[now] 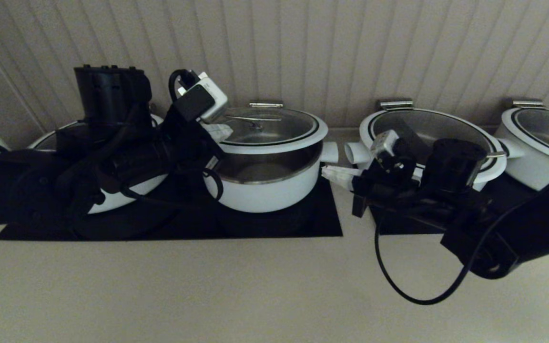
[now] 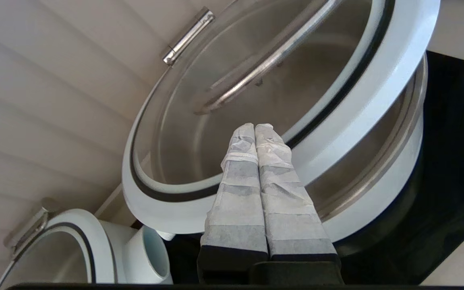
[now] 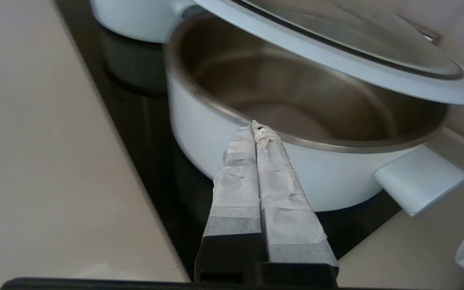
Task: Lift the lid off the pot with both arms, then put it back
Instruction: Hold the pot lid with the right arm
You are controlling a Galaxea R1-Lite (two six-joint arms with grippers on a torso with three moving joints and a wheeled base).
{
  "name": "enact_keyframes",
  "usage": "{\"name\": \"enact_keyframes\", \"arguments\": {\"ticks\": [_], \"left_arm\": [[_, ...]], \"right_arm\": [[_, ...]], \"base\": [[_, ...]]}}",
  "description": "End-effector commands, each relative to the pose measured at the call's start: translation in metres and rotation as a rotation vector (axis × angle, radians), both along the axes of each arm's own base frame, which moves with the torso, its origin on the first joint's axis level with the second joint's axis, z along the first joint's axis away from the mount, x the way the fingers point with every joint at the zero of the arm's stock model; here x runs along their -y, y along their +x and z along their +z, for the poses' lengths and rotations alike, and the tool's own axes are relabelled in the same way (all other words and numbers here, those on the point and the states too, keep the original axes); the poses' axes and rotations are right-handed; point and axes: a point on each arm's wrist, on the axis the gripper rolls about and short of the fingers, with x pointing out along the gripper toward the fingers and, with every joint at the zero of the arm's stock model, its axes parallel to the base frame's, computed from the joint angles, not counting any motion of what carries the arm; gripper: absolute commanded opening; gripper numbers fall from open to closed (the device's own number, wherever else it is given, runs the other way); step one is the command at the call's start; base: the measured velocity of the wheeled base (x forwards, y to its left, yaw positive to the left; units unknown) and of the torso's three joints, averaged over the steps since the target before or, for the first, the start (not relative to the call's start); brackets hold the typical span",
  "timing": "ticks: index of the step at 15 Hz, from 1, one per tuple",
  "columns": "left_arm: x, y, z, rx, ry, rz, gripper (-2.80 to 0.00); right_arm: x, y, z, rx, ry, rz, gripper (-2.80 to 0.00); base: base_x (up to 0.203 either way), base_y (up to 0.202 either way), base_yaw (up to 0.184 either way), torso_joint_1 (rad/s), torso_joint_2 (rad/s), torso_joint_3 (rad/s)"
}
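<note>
The white pot (image 1: 265, 190) stands on a black mat. Its glass lid (image 1: 267, 126) with a white rim is raised above it, front edge up, so the steel inside shows. My left gripper (image 1: 218, 131) is shut at the lid's left rim; in the left wrist view (image 2: 255, 127) its taped tips lie across the white rim of the lid (image 2: 357, 100), with the pot (image 2: 381, 193) below. My right gripper (image 1: 334, 174) is shut and empty by the pot's right handle. In the right wrist view (image 3: 256, 125) its tips sit at the pot's (image 3: 199, 117) steel rim, below the lid (image 3: 336, 52).
Similar white pots stand to the left (image 1: 127, 190), to the right (image 1: 427, 128) and at the far right (image 1: 536, 143), close against the panelled wall. A black mat (image 1: 322, 219) lies under the pot. Bare counter (image 1: 208, 295) stretches in front.
</note>
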Motion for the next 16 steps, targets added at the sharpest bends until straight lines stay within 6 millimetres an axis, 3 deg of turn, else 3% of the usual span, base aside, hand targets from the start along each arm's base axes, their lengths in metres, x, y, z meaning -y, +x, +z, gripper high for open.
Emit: {"name": "enact_keyframes", "arguments": {"ticks": [1, 9, 16], "left_arm": [[0.000, 0.000, -0.004, -0.009, 0.008, -0.001, -2.80], [-0.001, 0.000, 0.000, 0.000, 0.000, 0.004, -2.80], [-0.026, 0.001, 0.008, 0.011, -0.009, 0.079, -2.80]], "right_arm": [[-0.007, 0.015, -0.012, -0.006, -0.004, -0.006, -2.80], [-0.025, 0.059, -0.001, 0.103, 0.056, -0.048, -2.80], [-0.031, 0.067, -0.002, 0.120, 0.065, -0.043, -2.80]], "base": [[0.000, 0.000, 0.000, 0.000, 0.00, 0.000], [0.000, 0.000, 0.000, 0.000, 0.00, 0.000], [0.000, 0.000, 0.000, 0.000, 0.00, 0.000]]}}
